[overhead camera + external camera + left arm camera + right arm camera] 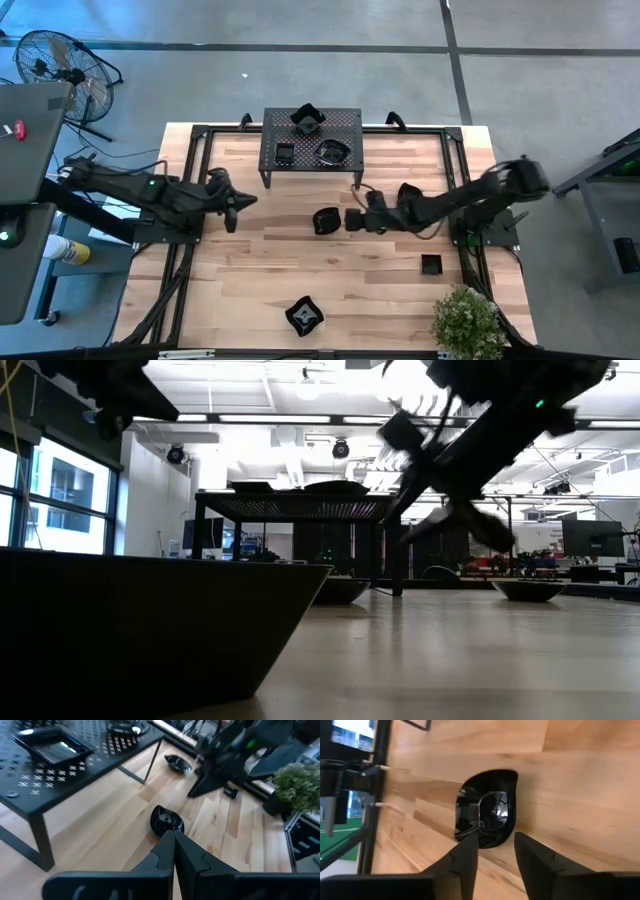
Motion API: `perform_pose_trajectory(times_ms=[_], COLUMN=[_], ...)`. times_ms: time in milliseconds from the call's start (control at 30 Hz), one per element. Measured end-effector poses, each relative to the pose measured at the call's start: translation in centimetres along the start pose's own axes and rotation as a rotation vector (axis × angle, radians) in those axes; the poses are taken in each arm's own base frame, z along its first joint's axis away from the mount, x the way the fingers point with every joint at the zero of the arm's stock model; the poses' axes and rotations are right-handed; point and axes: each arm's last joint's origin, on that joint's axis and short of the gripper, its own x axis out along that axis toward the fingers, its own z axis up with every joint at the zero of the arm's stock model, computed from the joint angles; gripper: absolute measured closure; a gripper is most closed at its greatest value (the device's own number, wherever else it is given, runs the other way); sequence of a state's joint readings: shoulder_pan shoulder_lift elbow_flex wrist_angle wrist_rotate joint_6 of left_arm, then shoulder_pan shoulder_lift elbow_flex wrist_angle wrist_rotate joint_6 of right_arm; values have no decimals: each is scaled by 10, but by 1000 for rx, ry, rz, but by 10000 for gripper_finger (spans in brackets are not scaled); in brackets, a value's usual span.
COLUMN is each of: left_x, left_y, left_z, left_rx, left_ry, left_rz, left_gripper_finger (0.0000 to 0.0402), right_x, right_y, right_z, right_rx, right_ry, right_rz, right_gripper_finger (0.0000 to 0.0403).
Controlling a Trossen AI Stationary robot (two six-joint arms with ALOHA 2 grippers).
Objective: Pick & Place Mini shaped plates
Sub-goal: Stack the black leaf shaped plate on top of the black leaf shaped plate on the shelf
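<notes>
The table (pixel 300 270) is pale wood in planks, smooth, with a soft sheen. The plate (pixel 487 810) just ahead of the right gripper (pixel 495 852) is glossy black and mirrors light. The rack (pixel 75 770) beside the left gripper (pixel 175 850) is matt black perforated metal. Both grippers' fingers look like matt dark plastic.

I see 3 plates (pixel 308 138) on the rack (pixel 345 120) at the table's (pixel 250 290) far edge; 2 plates (pixel 325 221) mid-table, the right gripper (pixel 350 221) just beside one of them; 2 more nearer me.
</notes>
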State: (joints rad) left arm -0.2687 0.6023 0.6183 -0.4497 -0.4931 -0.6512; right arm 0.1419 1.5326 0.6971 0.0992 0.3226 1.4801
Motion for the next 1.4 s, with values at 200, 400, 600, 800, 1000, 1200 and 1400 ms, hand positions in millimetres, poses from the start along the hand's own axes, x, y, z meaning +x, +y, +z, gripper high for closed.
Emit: perform_pose_trajectory(times_ms=[200,400,600,800,1000,1200,1400], left_x=[-15,-24,-25,-25,-25,-25,-25], left_y=[10,16,16,17,18,18,19], left_z=[0,1,1,2,2,3,3], left_rx=[6,-6,-9,-18,-19,-14,-11], left_ry=[-21,-38,-41,-67,-85,-95,-101], left_rz=[-16,-29,-32,3,28,43,52], left_gripper_finger=[401,401,401,401,401,401,401], right_x=[40,57,57,54,23,-40,-94], right_y=[-4,-1,-1,1,21,67,115], right_z=[-8,-12,-12,-8,15,59,142], right_rx=[57,71,44,16,-90,-319,-633], right_ry=[37,47,32,23,20,96,121], right_rz=[-77,-98,-107,-100,-35,82,41], right_gripper_finger=[270,298,377,390,398,397,401])
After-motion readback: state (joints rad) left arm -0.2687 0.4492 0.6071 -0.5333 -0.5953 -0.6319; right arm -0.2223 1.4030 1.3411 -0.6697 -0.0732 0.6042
